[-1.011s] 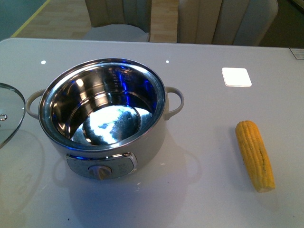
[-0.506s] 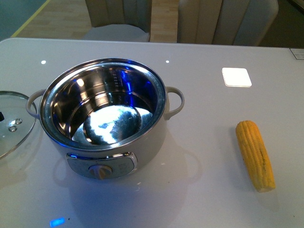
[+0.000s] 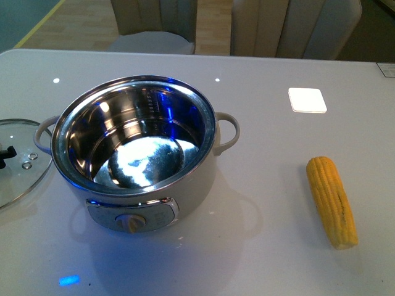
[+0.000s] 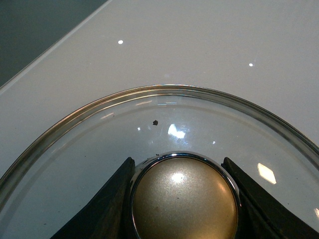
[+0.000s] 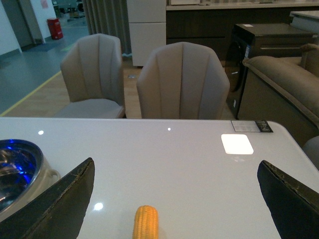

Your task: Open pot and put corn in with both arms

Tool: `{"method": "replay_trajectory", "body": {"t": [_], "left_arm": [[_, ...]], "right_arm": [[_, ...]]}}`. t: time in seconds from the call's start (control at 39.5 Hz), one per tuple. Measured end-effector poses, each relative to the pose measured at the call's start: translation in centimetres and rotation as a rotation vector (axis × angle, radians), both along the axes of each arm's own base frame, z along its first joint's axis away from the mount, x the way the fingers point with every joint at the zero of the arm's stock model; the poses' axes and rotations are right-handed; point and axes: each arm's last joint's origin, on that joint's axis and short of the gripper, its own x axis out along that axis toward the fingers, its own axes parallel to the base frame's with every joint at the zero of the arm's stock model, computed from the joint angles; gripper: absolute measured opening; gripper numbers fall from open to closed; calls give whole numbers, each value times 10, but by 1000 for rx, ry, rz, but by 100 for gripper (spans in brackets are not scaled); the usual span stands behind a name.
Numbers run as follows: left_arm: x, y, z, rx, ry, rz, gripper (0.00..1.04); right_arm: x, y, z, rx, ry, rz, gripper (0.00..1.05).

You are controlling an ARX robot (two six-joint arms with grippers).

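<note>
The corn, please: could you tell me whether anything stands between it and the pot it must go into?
Nothing visible does. The pot is uncovered; its glass lid is on the side away from the corn, held by the left gripper, and only bare tabletop separates corn from pot.

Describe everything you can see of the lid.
The lid is a round clear-glass disc with a metal rim and a brassy domed knob on a chrome collar. It is off the pot, beside its left side, partly out of the front view. The left gripper clasps the knob from both sides. Whether it rests on the table is unclear.
</note>
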Motion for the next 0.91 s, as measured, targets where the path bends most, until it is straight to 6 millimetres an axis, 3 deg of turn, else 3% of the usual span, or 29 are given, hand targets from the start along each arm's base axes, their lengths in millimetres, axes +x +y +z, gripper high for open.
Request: {"method": "replay_trajectory", "body": {"t": [0.3,0.58,0.68,0.76,0.91], "left_arm": [[-1,0,-2,-15,-1,8,46],[-1,0,-2,-15,-2,9,81],[-1,0,-2,-15,-2,9,102],[-1,0,-2,-15,0,12,95],[-6,-2,4,-23,4,18,98]], "right_arm": [[0,0,0,0,0,0,96],[0,0,0,0,0,0,96],[0,0,0,0,0,0,96],[0,0,0,0,0,0,96],[0,0,0,0,0,0,96]]}}
